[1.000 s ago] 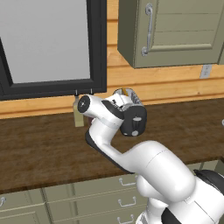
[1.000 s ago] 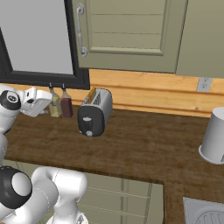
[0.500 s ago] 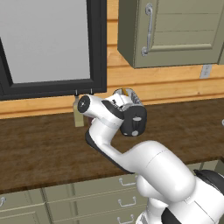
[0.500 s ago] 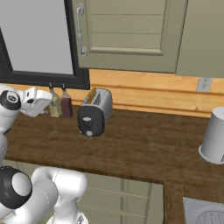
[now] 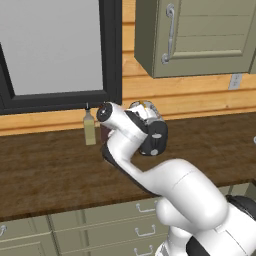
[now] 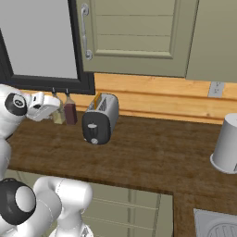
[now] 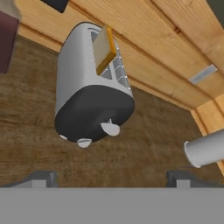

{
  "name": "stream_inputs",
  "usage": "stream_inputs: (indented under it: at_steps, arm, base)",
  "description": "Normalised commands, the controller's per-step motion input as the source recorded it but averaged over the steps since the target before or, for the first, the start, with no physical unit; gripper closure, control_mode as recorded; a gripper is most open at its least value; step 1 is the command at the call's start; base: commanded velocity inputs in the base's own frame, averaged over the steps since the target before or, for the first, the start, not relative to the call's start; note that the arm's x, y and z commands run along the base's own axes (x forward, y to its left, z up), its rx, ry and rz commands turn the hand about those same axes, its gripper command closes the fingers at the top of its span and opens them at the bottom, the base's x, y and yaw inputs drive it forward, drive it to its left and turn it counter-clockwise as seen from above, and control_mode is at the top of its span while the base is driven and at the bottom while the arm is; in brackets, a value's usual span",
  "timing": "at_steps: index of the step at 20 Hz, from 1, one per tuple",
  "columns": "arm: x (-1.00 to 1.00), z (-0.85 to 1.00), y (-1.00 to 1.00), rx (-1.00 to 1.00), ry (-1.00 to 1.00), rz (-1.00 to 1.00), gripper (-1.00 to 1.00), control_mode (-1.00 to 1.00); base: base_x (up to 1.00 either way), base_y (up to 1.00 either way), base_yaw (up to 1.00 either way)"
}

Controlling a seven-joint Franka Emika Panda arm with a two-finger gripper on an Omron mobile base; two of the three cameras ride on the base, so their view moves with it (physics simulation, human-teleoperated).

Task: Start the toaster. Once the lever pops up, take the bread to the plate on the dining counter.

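Note:
The silver-grey toaster stands on the wooden worktop against the back wall, its black end panel facing me. One slice of bread sticks up out of a slot. In the hand view the toaster lies just ahead, with the bread in its slot and the pale lever on the black panel above a small knob. My gripper hovers to the toaster's left, short of it, and stands open with nothing between its tips. In the left base view my arm covers part of the toaster. The plate and the dining counter are out of view.
Two bottles stand by the window just behind my hand. A grey canister sits at the worktop's right end, with a sink corner below it. Wall cabinets hang above. Bare worktop lies in front of the toaster.

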Motion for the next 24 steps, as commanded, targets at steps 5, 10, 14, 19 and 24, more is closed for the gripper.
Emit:
stream_inputs:
  at_steps: [5, 10, 14, 19, 24]
  arm:
    - [0.00, 0.23, -0.40, 0.30, -0.05, 0.00, -1.00, -1.00]
    - [0.00, 0.40, -0.30, 0.20, -0.02, -0.01, -1.00, -1.00]
    - [0.17, 0.14, -0.21, 0.11, 0.00, 0.00, -1.00, -1.00]
    - [0.38, 0.00, -0.44, 0.12, 0.01, 0.00, -1.00, -1.00]
    - [0.23, 0.00, -0.16, 0.10, -0.03, 0.04, -1.00, -1.00]
  base:
    - [0.00, 0.00, 0.00]
    - [0.00, 0.00, 0.00]
    - [0.00, 0.00, 0.00]
    - [0.00, 0.00, 0.00]
    - [0.00, 0.00, 0.00]
